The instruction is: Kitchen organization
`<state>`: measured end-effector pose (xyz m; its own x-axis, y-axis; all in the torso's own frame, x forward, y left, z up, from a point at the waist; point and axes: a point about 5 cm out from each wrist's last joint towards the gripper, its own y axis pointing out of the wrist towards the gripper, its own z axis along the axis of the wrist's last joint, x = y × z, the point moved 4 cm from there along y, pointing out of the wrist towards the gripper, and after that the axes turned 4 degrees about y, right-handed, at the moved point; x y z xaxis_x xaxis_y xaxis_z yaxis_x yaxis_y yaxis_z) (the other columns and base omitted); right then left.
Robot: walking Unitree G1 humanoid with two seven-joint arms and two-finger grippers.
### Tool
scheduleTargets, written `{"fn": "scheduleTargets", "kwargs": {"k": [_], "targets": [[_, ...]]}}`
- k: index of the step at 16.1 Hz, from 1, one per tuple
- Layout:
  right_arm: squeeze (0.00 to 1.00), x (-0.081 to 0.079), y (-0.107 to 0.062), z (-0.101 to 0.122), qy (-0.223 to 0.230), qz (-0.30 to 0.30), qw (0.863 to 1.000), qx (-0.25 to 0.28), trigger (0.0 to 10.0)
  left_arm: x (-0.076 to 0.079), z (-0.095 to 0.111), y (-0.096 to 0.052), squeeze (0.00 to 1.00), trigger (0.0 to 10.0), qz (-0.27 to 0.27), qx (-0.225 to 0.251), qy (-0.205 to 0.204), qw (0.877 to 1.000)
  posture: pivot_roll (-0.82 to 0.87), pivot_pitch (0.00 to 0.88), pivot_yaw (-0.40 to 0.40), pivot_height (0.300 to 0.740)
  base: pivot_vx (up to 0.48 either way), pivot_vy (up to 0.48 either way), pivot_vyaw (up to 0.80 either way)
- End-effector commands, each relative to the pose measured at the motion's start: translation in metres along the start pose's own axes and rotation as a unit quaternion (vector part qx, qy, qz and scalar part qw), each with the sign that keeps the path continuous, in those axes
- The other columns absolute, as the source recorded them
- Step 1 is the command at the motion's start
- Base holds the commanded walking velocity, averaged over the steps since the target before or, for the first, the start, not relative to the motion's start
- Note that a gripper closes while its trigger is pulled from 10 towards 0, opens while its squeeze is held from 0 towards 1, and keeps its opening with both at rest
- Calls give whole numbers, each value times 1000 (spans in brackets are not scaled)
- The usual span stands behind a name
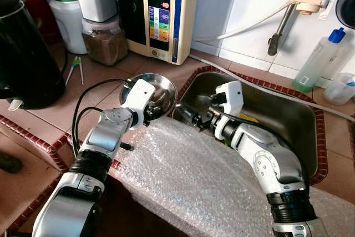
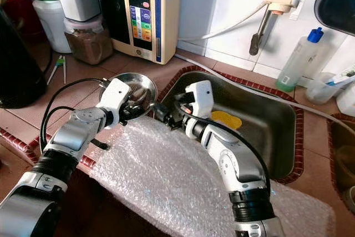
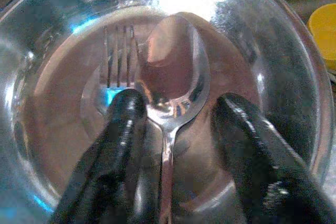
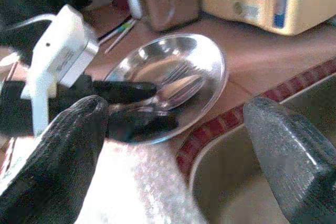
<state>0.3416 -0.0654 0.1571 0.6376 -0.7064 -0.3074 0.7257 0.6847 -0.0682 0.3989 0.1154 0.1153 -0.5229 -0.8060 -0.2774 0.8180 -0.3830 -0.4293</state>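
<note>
A shiny steel bowl [image 1: 167,85] sits on the tiled counter just left of the sink [image 1: 288,120]. A spoon [image 3: 173,66] and a fork [image 3: 118,56] lie inside it. My left gripper [image 3: 178,145] reaches into the bowl, open, one finger on each side of the spoon's neck; the left finger [image 3: 123,129] touches the spoon. My right gripper [image 4: 173,145] hovers open over the sink's left rim, pointing at the bowl, nothing between its fingers. In the left eye view it is at the sink corner [image 1: 186,112].
Bubble wrap [image 1: 194,176] covers the counter's front edge under both arms. A yellow item [image 2: 226,119] lies in the sink. Behind stand a water ionizer [image 1: 163,12], a brown-filled jar [image 1: 104,40], a black kettle [image 1: 22,54] and a soap bottle [image 1: 316,62].
</note>
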Motion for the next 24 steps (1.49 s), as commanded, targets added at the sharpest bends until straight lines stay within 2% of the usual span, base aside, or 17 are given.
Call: {"fn": "scheduleTargets", "kwargs": {"k": [1,9,11,14,15,18,22,24], "targets": [[0,-1,-4,-2,-6,4,1000,-8,10000,1,-20,1,0,0,-6,-41,-10,999,-42,0,-46,740,0,0,0],[0,6,-8,-7,-28,-9,999,-25,10000,-5,-10,0,0,0,-1,-20,-26,999,-49,0,-48,740,0,0,0],[0,7,-8,-7,-29,-14,999,-24,10000,-13,-4,-2,0,0,13,-10,-25,1000,-53,0,-48,740,0,0,0],[0,10,-8,-7,-31,-18,999,-25,10000,-29,7,-6,0,0,50,17,-31,998,-49,0,-50,740,0,0,0],[0,12,-7,-6,-31,-23,999,-23,10000,-37,17,-8,0,0,68,43,-35,996,-44,0,-49,740,0,0,0],[0,15,-5,-7,-30,-37,999,-18,10000,-41,31,-11,0,0,83,83,-35,992,-36,0,-45,740,0,0,0],[0,17,-4,-7,-27,-45,998,-16,10000,-44,35,-11,0,0,90,91,-36,991,-36,0,-42,740,0,0,0],[0,18,-4,-8,-27,-47,998,-15,10000,-46,43,-13,0,0,97,115,-37,988,-37,0,-43,740,0,0,0]]}}
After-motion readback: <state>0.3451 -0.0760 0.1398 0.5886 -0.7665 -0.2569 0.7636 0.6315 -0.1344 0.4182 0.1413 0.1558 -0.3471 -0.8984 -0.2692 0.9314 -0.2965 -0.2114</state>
